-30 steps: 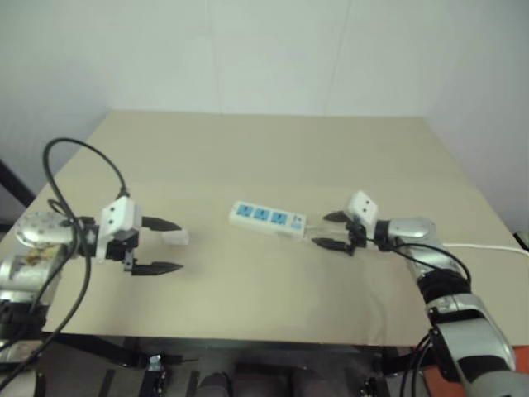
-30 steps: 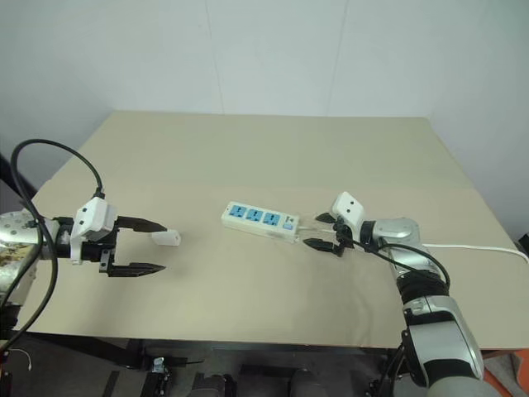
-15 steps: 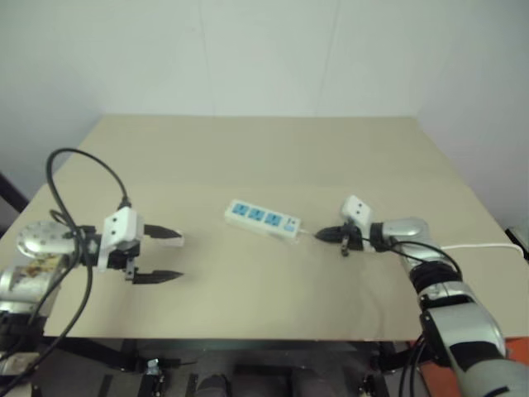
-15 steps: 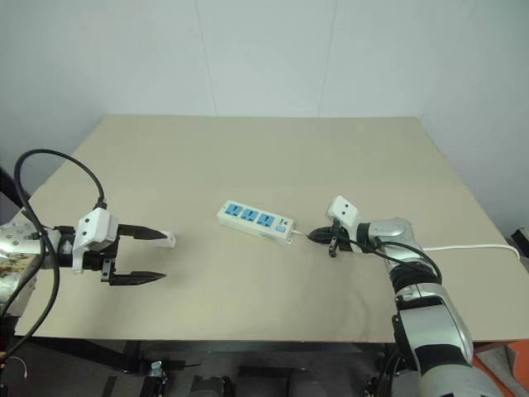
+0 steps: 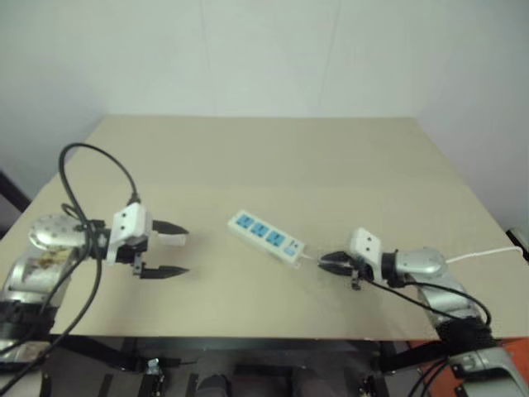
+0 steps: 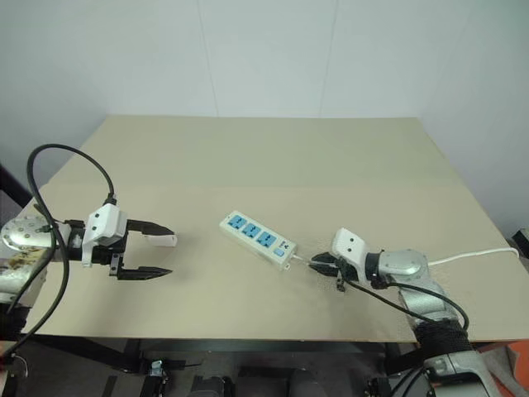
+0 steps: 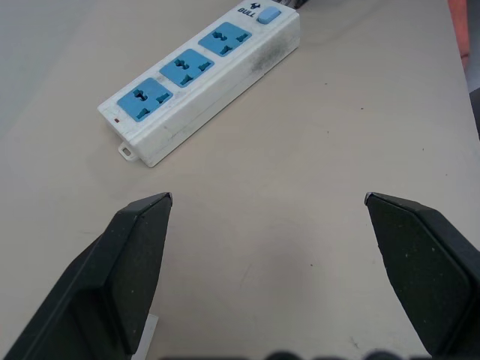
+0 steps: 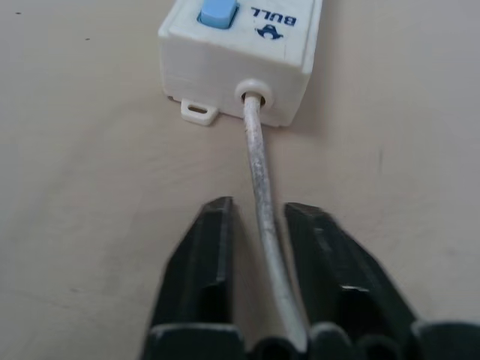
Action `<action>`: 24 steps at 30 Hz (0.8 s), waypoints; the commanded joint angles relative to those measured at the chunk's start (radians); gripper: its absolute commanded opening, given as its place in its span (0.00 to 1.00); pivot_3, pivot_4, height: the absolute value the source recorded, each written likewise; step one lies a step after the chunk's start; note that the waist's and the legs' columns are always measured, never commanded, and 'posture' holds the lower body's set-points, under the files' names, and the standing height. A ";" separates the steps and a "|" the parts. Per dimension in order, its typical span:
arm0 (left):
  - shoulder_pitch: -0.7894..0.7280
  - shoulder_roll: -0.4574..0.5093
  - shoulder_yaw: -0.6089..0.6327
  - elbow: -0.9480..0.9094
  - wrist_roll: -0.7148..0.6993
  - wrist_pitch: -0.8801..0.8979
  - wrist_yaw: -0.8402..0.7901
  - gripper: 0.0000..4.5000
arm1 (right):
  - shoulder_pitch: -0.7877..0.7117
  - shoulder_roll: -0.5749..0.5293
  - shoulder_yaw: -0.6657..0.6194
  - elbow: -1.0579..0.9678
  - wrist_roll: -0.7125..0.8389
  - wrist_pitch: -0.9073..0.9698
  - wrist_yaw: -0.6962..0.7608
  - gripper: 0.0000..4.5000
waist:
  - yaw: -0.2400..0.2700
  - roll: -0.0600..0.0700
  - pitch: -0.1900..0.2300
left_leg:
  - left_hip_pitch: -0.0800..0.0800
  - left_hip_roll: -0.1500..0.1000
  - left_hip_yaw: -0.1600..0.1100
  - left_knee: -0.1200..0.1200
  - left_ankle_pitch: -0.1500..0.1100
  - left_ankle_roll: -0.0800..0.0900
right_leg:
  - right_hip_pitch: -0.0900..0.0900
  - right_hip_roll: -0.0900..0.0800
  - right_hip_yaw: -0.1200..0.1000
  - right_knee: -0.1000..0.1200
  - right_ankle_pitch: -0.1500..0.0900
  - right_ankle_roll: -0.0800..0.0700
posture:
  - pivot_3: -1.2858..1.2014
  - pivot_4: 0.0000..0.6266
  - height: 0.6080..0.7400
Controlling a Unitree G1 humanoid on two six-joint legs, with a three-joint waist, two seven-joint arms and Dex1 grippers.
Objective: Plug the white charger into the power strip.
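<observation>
Plain beige rectangular surface set against a pale wall. The power strip, a long white plastic bar with three blue socket faces and a small blue switch at one end, lies flat and at a slant near the middle of the surface, somewhat toward the near edge; its switch end points to the near right corner. A thin white cable leaves the switch end of the strip.

Right gripper, near the near edge and right of centre, just beside the switch end of the strip: its two black fingers stand narrow, one on each side of the cable, which runs between them. The right wrist view leaves a slight gap on at least one side, so whether the cable is clamped cannot be told. Farther right, the cable shows again, trailing to the right edge of the surface.

Left gripper, toward the left edge, well apart from the strip: its two black fingers stand wide apart with bare surface between them, pointing toward the strip.

The white charger, a small plain white boxy block, lies on the surface just beside the tip of the farther left finger; contact between the two cannot be judged. It is not in any socket of the strip.
</observation>
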 commanded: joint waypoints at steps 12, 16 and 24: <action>-0.073 -0.014 -0.018 0.075 0.018 -0.051 -0.048 1.00 | 0.158 0.151 -0.075 -0.347 0.161 0.190 -0.242 0.99 | -0.001 0.000 0.000 | -0.002 0.000 0.000 0.000 0.000 0.000 | -0.001 0.000 0.000 -0.002 0.000 0.000 | 0.52 0.24 1.00; -0.083 -0.012 -0.016 0.086 0.016 -0.056 -0.056 1.00 | 0.113 0.211 -0.047 -0.340 0.186 0.217 -0.257 0.99 | 0.000 0.000 0.000 | -0.001 0.000 0.000 0.000 0.000 0.000 | -0.001 0.000 0.000 -0.001 0.000 0.000 | 0.52 0.24 1.00; -0.074 -0.003 -0.007 0.085 0.019 -0.062 -0.057 1.00 | 0.031 0.264 -0.007 -0.205 0.135 0.161 -0.292 0.99 | 0.000 0.000 0.000 | -0.004 0.000 0.000 0.000 0.000 0.000 | -0.003 0.000 0.000 -0.002 0.000 0.000 | 0.52 0.24 1.00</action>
